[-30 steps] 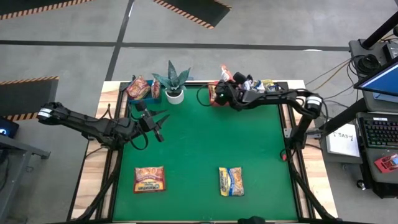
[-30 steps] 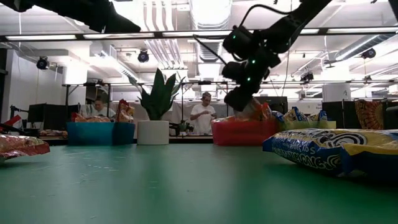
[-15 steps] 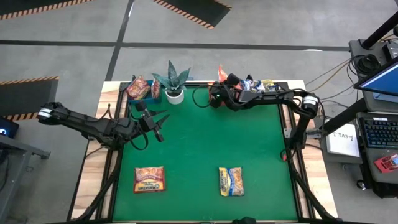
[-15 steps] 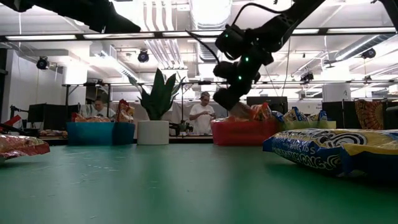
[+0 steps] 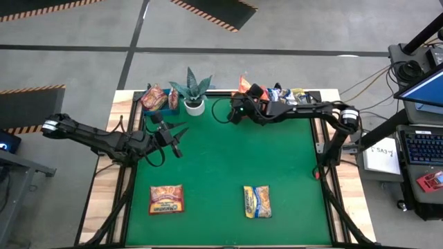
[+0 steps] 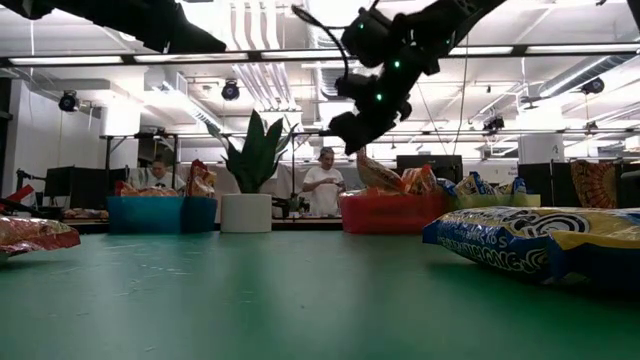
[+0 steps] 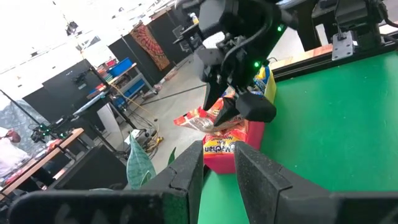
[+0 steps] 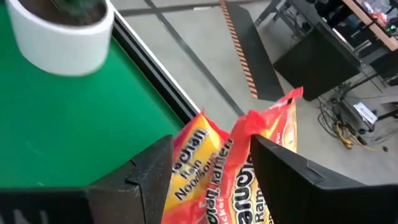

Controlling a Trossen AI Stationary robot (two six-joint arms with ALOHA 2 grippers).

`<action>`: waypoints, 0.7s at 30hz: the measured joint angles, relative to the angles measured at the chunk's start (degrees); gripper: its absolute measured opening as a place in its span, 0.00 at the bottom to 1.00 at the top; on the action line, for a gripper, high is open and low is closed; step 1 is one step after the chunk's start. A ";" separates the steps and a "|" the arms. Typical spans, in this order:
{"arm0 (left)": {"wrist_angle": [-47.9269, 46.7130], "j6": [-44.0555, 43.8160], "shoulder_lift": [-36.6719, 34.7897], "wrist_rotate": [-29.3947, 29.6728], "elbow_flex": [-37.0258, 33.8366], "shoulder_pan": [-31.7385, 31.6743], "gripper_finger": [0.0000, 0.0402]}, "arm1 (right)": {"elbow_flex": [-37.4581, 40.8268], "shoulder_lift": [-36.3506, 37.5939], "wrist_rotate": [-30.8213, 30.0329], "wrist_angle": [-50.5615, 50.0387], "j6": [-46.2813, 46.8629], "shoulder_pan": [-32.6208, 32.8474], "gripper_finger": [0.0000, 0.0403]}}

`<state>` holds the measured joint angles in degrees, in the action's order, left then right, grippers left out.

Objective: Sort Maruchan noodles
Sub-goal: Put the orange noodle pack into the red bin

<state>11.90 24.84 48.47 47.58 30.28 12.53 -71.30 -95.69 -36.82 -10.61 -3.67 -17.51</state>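
Two Maruchan noodle packets lie flat near the table's front edge: a red-orange one (image 5: 167, 199) and a blue-and-yellow one (image 5: 257, 201) (image 6: 530, 243). Orange-red packets (image 8: 249, 162) (image 6: 385, 178) stand on end in the red bin (image 6: 390, 213) at the far edge. My right gripper (image 5: 234, 114) (image 8: 211, 149) (image 6: 347, 133) hangs open just above and to the table's left of that bin, with nothing between its fingers. My left gripper (image 5: 176, 138) (image 7: 219, 168) waits over the table's left side, slightly open and empty.
A potted plant (image 5: 194, 95) stands at the far edge between a blue bin (image 5: 156, 97) holding packets and the red bin. A yellow-green bin (image 5: 291, 94) with packets sits right of the red one. Bare green mat (image 5: 221, 159) spreads across the middle. People stand in the room behind.
My right gripper has opened, risen out of the red bin and drawn toward the table's left, tipping less steeply downward. The orange-red packet at its tips has stayed behind, standing in the red bin.
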 joint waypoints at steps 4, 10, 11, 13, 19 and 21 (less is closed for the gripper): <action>0.00 0.00 0.00 -0.01 0.00 0.00 0.19 | -1.18 0.75 -0.19 0.17 0.17 0.49 0.50; 0.00 -0.02 0.00 -0.01 0.00 0.00 0.19 | -2.92 0.75 -0.64 4.70 0.21 -3.42 0.37; 0.00 -0.02 0.00 -0.01 0.00 0.00 0.19 | -2.92 0.75 -0.66 6.02 0.34 -4.50 0.34; 0.00 -0.01 0.00 -0.01 0.00 0.00 0.19 | -2.92 0.75 -0.66 7.80 1.52 -6.95 0.26; 0.00 0.15 0.00 -0.03 0.00 0.00 0.19 | -2.55 -0.49 4.37 9.18 9.00 -14.23 0.04; 0.00 0.17 0.00 -0.03 0.00 0.00 0.19 | -2.54 -1.96 11.07 9.99 10.55 -15.50 0.03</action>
<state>11.90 25.01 48.47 47.55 30.28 12.53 -73.83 -97.64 -25.75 -0.62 6.88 -33.01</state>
